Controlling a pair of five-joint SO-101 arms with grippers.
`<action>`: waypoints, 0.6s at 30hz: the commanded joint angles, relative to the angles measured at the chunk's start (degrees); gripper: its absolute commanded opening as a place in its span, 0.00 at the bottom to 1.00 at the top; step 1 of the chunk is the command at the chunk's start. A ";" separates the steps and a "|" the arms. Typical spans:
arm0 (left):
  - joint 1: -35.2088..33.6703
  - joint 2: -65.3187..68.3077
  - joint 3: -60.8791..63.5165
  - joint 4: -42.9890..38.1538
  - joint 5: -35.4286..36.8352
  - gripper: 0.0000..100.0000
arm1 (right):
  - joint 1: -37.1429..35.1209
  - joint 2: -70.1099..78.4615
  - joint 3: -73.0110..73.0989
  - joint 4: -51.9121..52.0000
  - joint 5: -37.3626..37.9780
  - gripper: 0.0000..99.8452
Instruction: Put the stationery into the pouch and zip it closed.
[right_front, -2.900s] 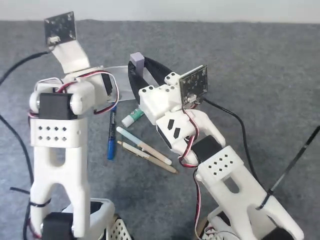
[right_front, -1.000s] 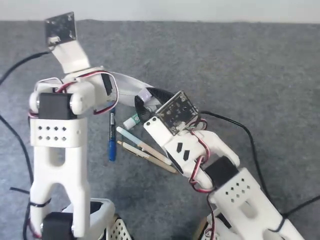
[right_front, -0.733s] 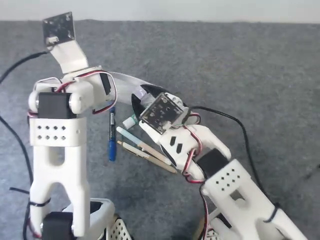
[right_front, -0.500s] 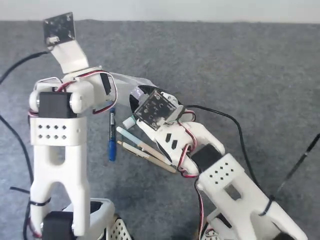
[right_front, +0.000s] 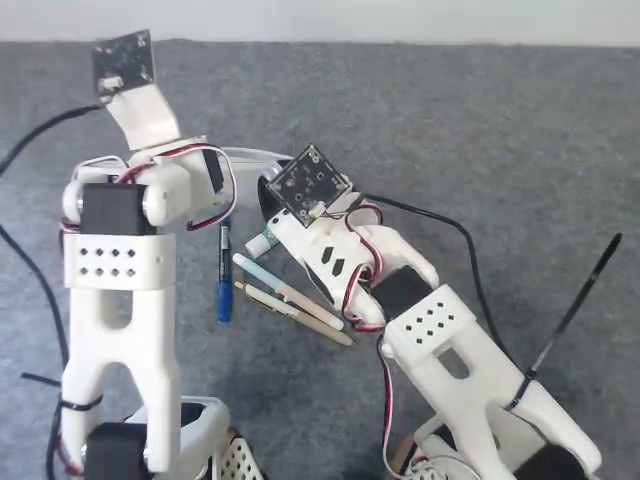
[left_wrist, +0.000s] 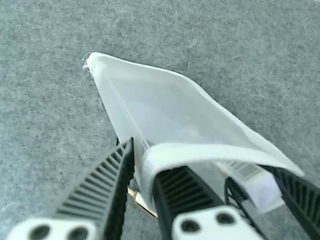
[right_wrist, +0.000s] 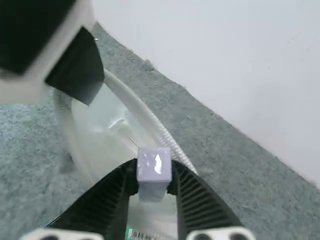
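Two tools engaged: left tool pinching pouch rim; right tool pinching lilac eraser at pouch mouth; pens on bench.

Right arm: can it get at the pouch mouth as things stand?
Probably yes. The left gripper holds the pouch rim open, and the right gripper, shut on the lilac block, sits just over the mouth with nothing between.

Two white plastic arms, black servos, red-and-white cables, black ribbed gripper fingers
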 joint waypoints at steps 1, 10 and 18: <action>0.53 -0.35 -1.71 -1.85 -0.44 0.01 | 0.84 0.22 -2.20 4.00 -0.70 0.14; 0.44 -0.35 -1.71 -1.85 -0.44 0.01 | 0.84 -5.23 -2.11 8.13 -0.70 0.14; 0.00 -0.35 -1.71 -1.85 -0.44 0.01 | 0.66 -12.44 -2.20 15.78 -0.79 0.14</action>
